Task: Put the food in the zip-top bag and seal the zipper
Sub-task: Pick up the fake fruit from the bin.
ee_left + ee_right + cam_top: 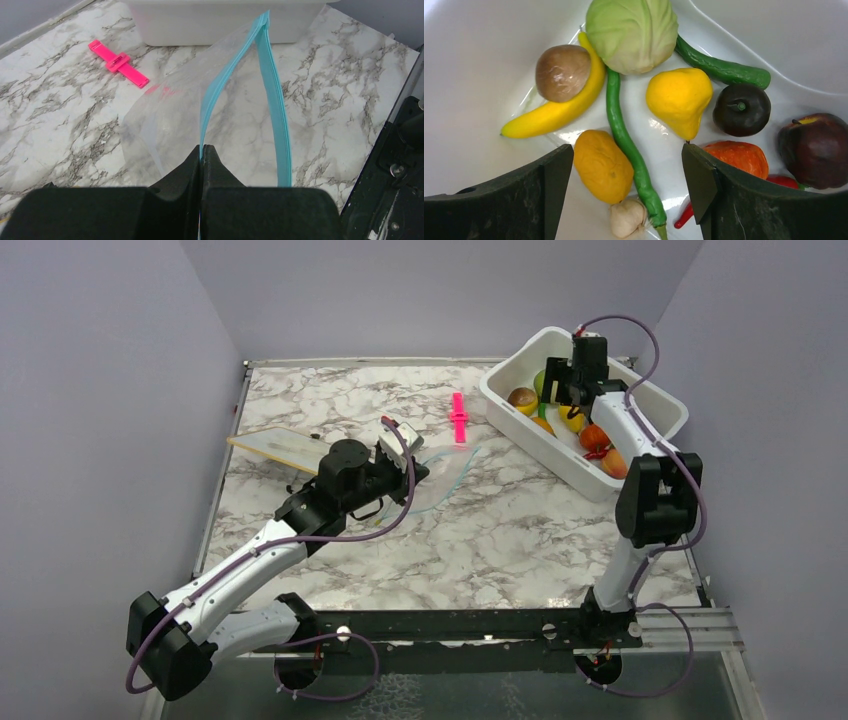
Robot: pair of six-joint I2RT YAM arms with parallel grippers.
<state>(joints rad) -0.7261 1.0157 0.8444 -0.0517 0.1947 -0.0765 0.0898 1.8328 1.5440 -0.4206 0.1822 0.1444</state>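
Right pincer (626,167) is spread wide w/ nothing gripped, hanging inside the white tub (650,390) right over the food (741,109). Left pincer (201,152) is clenched on the zipper (220,85) of the zip-top bag (165,120), lifting one lip so the mouth gapes toward the tub.

Key bit imo: btw the right jaws lie an orange piece (603,165) and a long green bean (624,135). Bean's long axis runs along the gap, i.e. across the closing direction, so a squeeze would prob catch it side-on, maybe w/ the orange lump too. Yellow pear-ish piece (679,97) sits just past the right jaw tip, cabbage (631,32) farther out.

Right arm is obv the one nearer the food, left is busy w/ the bag. Bag hangs from the left pincer above the bench (500,530) left of the tub, apart from it, so any pick has to travel left to that open mouth. Nothing in the bag afaict, zipper not sealed.
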